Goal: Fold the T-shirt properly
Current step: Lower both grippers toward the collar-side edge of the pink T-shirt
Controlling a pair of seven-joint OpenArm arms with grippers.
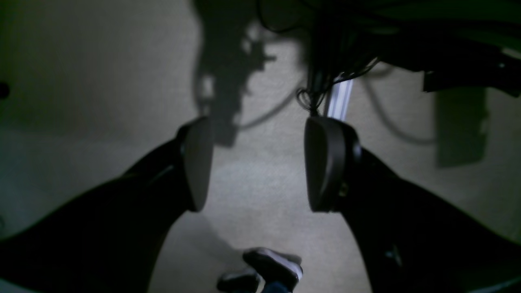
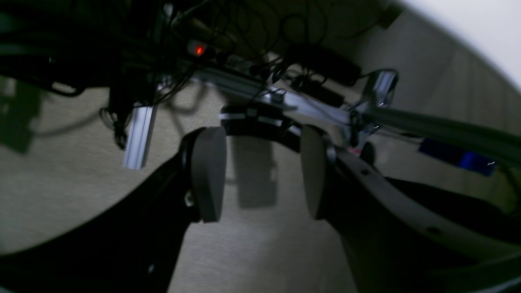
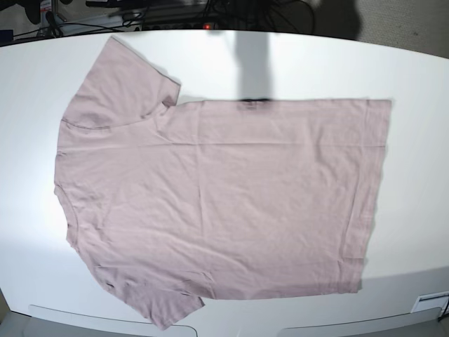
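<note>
The pink-mauve T-shirt (image 3: pixel 217 196) lies spread flat on the white table (image 3: pixel 414 77), collar end to the left, hem to the right, one sleeve at the upper left and one at the lower left. Neither arm appears in the base view. In the left wrist view my left gripper (image 1: pixel 257 162) hangs open over beige carpet with nothing between its pads. My right gripper (image 2: pixel 263 173) is likewise open and holds nothing, above the floor beside the table's frame. No cloth shows in either wrist view.
Cables and a power strip with a red light (image 2: pixel 199 50) lie beyond the table's far edge near aluminium frame bars (image 2: pixel 139 136). Someone's shoes (image 1: pixel 268 270) stand on the carpet. The curved white table edge (image 2: pixel 480 28) shows at the upper right of the right wrist view.
</note>
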